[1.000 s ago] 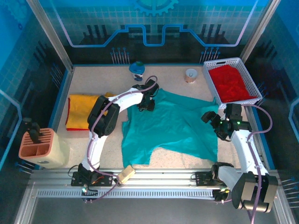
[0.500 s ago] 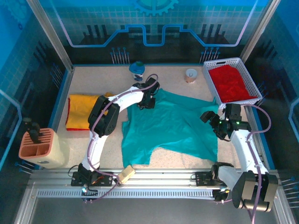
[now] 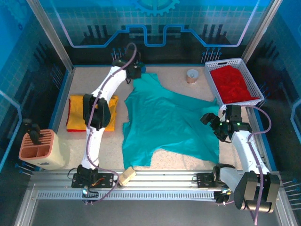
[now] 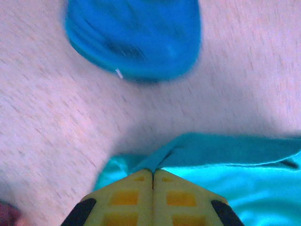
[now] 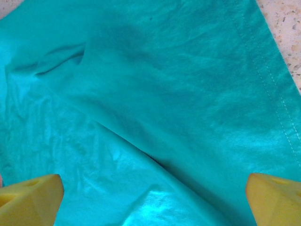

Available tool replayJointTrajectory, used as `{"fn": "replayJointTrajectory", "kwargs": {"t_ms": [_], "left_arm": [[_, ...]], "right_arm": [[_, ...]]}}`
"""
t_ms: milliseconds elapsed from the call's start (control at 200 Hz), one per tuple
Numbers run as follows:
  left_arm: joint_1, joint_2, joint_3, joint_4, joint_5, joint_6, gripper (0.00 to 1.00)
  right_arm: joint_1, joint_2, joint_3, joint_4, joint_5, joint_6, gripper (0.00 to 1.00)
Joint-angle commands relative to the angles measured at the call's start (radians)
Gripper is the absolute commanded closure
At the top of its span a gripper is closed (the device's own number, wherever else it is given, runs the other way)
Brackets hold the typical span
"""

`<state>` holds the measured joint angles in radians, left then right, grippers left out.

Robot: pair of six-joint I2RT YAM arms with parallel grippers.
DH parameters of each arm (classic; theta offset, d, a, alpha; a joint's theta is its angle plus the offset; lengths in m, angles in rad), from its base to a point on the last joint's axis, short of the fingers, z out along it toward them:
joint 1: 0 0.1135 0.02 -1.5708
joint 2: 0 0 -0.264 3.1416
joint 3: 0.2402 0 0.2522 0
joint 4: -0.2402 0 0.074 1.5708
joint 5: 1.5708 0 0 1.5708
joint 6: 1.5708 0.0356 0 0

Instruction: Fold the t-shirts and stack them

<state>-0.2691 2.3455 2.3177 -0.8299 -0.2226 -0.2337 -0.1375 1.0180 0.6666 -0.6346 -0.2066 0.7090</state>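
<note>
The left hand (image 3: 135,71) is gripping the far corner of the teal t-shirt (image 3: 169,123), which is lying spread across the middle of the table (image 3: 188,157). The right hand (image 3: 212,123) is hovering wide open over its right edge.

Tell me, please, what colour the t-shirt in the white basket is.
The t-shirt is red; the top external view shows it best.

We saw a teal-green cloth t-shirt (image 3: 169,122), soft and creased with a faint sheen, and a matt, speckled, grainy table (image 3: 174,77); the white latticed basket (image 3: 225,61) looked like plastic.
</note>
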Motion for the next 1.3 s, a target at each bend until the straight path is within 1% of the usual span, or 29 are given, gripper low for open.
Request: {"fn": "replayJointTrajectory", "kwargs": {"t_ms": [0, 70, 130, 175, 185, 270, 360, 450, 585, 645, 725, 855, 876, 956, 1046, 1141, 1296], "left_arm": [[0.055, 0.086, 0.131, -0.067, 0.009, -0.004, 1.00], [0.080, 0.126, 0.200, -0.064, 0.015, -0.004, 1.00], [0.089, 0.145, 0.224, -0.052, 0.037, -0.003, 1.00], [0.089, 0.149, 0.218, -0.035, 0.051, 0.002, 0.83], [0.088, 0.149, 0.215, -0.031, 0.055, 0.002, 0.81], [0.088, 0.147, 0.190, -0.014, 0.080, -0.012, 0.70], [0.088, 0.145, 0.180, -0.035, 0.079, -0.022, 0.51], [0.088, 0.118, 0.158, -0.066, 0.075, -0.025, 0.45], [0.088, 0.014, 0.031, -0.063, 0.095, -0.021, 0.41], [0.087, -0.039, -0.039, -0.063, 0.118, -0.025, 0.40], [0.077, -0.125, -0.159, -0.060, 0.140, -0.029, 0.39], [0.054, -0.303, -0.450, 0.019, 0.171, -0.052, 0.39], [0.053, -0.334, -0.497, 0.036, 0.182, -0.062, 0.39], [0.053, -0.453, -0.682, 0.103, 0.249, -0.114, 0.37], [0.047, -0.586, -0.876, 0.165, 0.312, -0.163, 0.36], [0.036, -0.717, -1.052, 0.185, 0.337, -0.200, 0.35], [0.020, -0.951, -1.310, 0.170, 0.350, -0.297, 0.34]], "right_arm": [[0.013, 0.009, -0.010, -0.009, -0.023, -0.024, 0.00], [0.013, 0.011, -0.010, -0.010, -0.031, -0.029, 0.00], [0.013, 0.010, -0.010, -0.014, -0.036, -0.034, 0.00], [0.013, 0.010, -0.014, -0.016, -0.037, -0.037, 0.00], [0.013, 0.010, -0.014, -0.017, -0.036, -0.037, 0.00], [0.013, 0.009, -0.022, -0.014, -0.036, -0.039, 0.00], [0.013, 0.011, -0.020, -0.019, -0.036, -0.045, 0.00], [0.013, 0.011, -0.014, -0.028, -0.028, -0.062, 0.00], [0.017, 0.012, 0.003, -0.038, -0.006, -0.090, 0.01], [0.017, 0.015, 0.008, -0.031, -0.001, -0.094, 0.00], [0.015, 0.033, 0.010, -0.006, -0.038, -0.106, 0.00], [0.013, 0.072, 0.016, 0.021, -0.074, -0.112, 0.00], [0.013, 0.078, 0.016, 0.021, -0.074, -0.110, 0.00], [0.015, 0.092, 0.016, 0.013, -0.066, -0.095, 0.05], [0.014, 0.075, 0.004, 0.003, -0.048, -0.073, 0.07], [0.011, 0.038, -0.017, -0.005, -0.033, -0.057, 0.07], [0.007, 0.022, -0.028, -0.033, -0.071, -0.082, 0.05]]}}
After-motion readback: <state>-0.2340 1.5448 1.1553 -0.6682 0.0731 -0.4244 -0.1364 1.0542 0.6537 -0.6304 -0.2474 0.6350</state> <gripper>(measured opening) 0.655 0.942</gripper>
